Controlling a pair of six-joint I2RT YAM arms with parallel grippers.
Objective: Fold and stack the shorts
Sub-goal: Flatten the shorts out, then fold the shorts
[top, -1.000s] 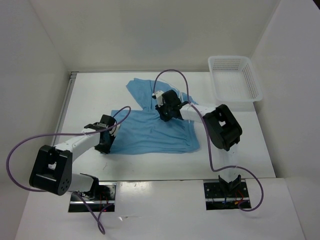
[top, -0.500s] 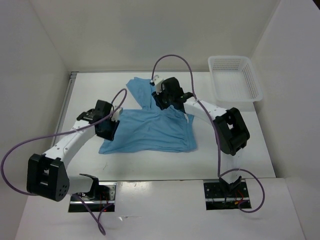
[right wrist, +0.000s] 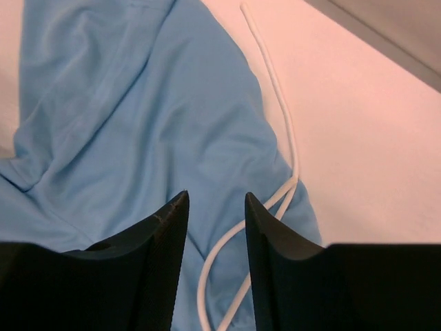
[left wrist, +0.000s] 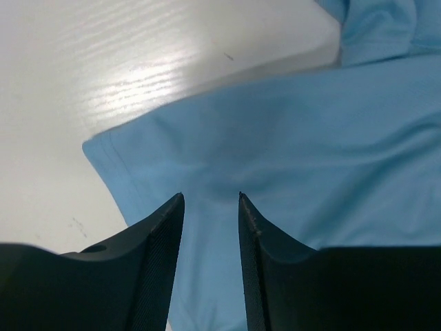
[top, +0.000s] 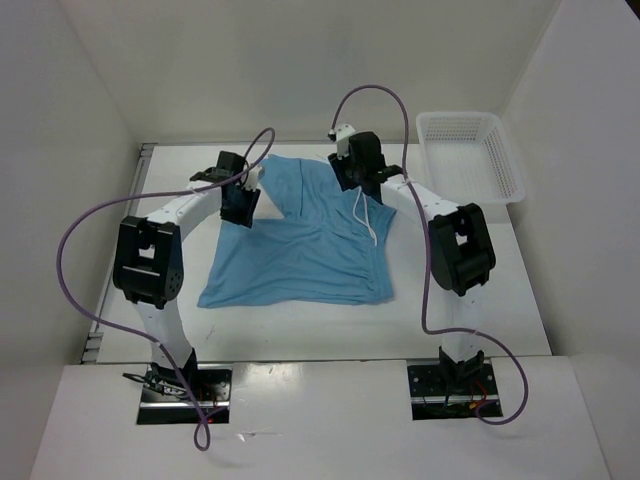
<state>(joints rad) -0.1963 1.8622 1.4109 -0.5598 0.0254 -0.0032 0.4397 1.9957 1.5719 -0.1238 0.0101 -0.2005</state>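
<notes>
Shorts (top: 300, 255) lie spread on the counter (top: 505, 268), mid-field. The near part is flat; the far part is drawn up toward the back edge, and both arms are reached out over it.

Left gripper (left wrist: 211, 196) sits over the far-left hem corner. Its jaws are a narrow slot apart with cloth showing through the gap and no fold visibly pinched. Right gripper (right wrist: 216, 196) is over the far-right part beside the drawstring (right wrist: 281, 103). Its jaws are at the same narrow gap, with nothing seen clamped. Basket (top: 505, 170) stands well apart on the far right.

Judgement: the step is the first fold, with the layout barely squared. To do it well:
- Take each far corner through both layers.
- Close on cloth only and keep the cord out of the right jaws.
- Lift both sides level.
- Carry the edge toward the near hem in one even sweep.
- Lay it down edge to edge before letting go.

Risk: the loose cord may trail outside the fold.
</notes>
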